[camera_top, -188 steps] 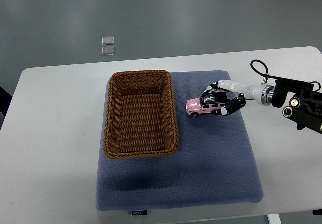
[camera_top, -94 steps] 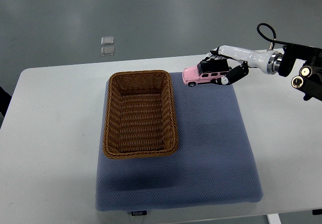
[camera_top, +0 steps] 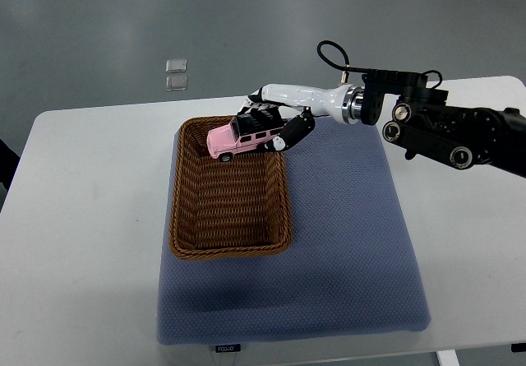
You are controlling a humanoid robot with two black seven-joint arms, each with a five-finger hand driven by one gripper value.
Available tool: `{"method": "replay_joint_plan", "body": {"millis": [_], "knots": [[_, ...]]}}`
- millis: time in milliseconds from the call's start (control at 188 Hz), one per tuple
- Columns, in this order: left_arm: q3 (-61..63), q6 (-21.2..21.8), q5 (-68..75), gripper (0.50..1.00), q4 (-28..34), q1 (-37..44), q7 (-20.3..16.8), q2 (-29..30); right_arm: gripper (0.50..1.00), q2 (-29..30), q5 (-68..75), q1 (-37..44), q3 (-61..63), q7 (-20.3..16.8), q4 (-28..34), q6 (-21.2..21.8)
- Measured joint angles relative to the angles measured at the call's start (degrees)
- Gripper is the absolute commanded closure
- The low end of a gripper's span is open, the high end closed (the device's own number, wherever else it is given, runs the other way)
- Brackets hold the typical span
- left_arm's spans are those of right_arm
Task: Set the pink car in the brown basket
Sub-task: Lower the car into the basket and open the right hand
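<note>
Top view: pink car (camera_top: 238, 140) carried over the brown basket (camera_top: 229, 243), not yet set down.
Reaching in from the right, the right hand (camera_top: 275, 125) grasps the car by its black roof above the basket's far end; lowering and letting go seem to remain. Its long axis runs roughly left-right, nose toward the left and tilted slightly down.

The pink car (camera_top: 236, 141), a boxy toy with a black roof, hangs nose-left and slightly tilted over the far end of the brown basket (camera_top: 229, 247), a rectangular wicker tray lying lengthwise, near to far.
</note>
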Motion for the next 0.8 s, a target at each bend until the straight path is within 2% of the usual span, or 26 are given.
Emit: {"method": "replay_joint_plan", "body": {"millis": [155, 288, 410, 474, 512, 522, 538, 565, 602, 624, 800], "knots": [[-0.02, 0.00, 0.00, 0.500, -0.02, -0.03, 0.00, 0.00, 1.000, 5.35, -0.18, -0.72, -2.06, 0.00, -3.85, -0.46], [0.04, 0.00, 0.00, 0.500, -0.02, -0.05, 0.00, 0.00, 1.000, 7.52, -0.29, -2.10, -3.32, 0.10, -5.91, -1.85], [0.01, 0.00, 0.00, 0.500, -0.02, -0.06, 0.00, 0.00, 0.957, 9.26, -0.50, -3.48, -3.86, 0.19, -7.13, -3.18], [-0.01, 0.00, 0.00, 0.500, -0.02, -0.05, 0.00, 0.00, 0.877, 9.87, -0.74, -4.25, -3.93, 0.22, -7.63, -3.54], [-0.01, 0.00, 0.00, 0.500, -0.02, -0.03, 0.00, 0.00, 0.781, 10.23, -0.84, -4.64, -3.98, 0.26, -7.85, -3.63], [-0.02, 0.00, 0.00, 0.500, -0.02, -0.03, 0.00, 0.00, 0.781, 10.31, -0.85, -4.72, -3.99, 0.28, -7.89, -3.65], [-0.02, 0.00, 0.00, 0.500, -0.02, -0.04, 0.00, 0.00, 0.742, 10.42, -0.87, -4.84, -4.00, 0.30, -7.94, -3.67], [-0.02, 0.00, 0.00, 0.500, -0.02, -0.04, 0.00, 0.00, 0.711, 10.65, -0.90, -5.02, -4.00, 0.33, -8.00, -3.69], [-0.02, 0.00, 0.00, 0.500, -0.01, -0.03, 0.00, 0.00, 0.624, 10.94, -0.91, -5.14, -4.00, 0.39, -8.05, -3.71], [-0.02, 0.00, 0.00, 0.500, 0.00, -0.04, 0.00, 0.00, 0.595, 11.12, -0.91, -5.19, -4.00, 0.46, -8.07, -3.71], [-0.03, 0.00, 0.00, 0.500, 0.07, -0.06, 0.00, 0.00, 0.587, 11.64, -0.77, -5.26, -3.68, 0.71, -8.11, -3.68]]}}
